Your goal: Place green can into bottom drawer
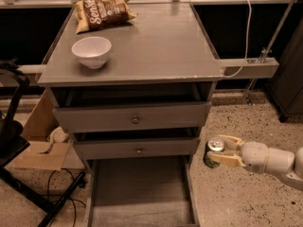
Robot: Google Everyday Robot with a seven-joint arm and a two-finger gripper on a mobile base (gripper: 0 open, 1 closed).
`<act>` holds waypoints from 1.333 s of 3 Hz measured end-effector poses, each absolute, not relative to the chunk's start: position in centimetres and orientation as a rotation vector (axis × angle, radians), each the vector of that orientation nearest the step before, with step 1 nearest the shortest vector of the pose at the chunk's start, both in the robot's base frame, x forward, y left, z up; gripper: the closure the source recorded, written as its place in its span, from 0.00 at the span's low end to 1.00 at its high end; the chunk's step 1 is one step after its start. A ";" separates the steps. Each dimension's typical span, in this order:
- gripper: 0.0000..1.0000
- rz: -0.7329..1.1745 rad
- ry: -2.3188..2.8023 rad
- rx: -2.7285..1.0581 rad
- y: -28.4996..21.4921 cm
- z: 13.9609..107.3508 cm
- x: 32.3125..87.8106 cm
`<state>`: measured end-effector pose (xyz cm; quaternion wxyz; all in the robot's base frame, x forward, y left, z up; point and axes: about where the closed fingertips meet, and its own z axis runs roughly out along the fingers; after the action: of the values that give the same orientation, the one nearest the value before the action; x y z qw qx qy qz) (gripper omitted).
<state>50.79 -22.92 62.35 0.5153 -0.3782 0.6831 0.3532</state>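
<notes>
Gripping the green can upright at lower right, the gripper hangs over speckled floor, just right of the open bottom drawer at bottom centre. Upper left, a white bowl and chip bag sit on the grey cabinet top; a cardboard box lies at left.

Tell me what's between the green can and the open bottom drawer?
Nothing stands between them. The camera view shows the gripper holding the green can just right of the bottom drawer, with only a strip of speckled floor in the gap.
</notes>
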 end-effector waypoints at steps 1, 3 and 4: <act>1.00 0.920 1.660 -0.928 -19.9 57.4 51.2; 1.00 1.050 1.646 -1.015 -13.0 43.0 51.4; 1.00 1.099 1.615 -1.044 -10.7 37.0 51.5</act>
<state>51.54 -10.71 37.01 0.4469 -0.4216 0.6522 0.4440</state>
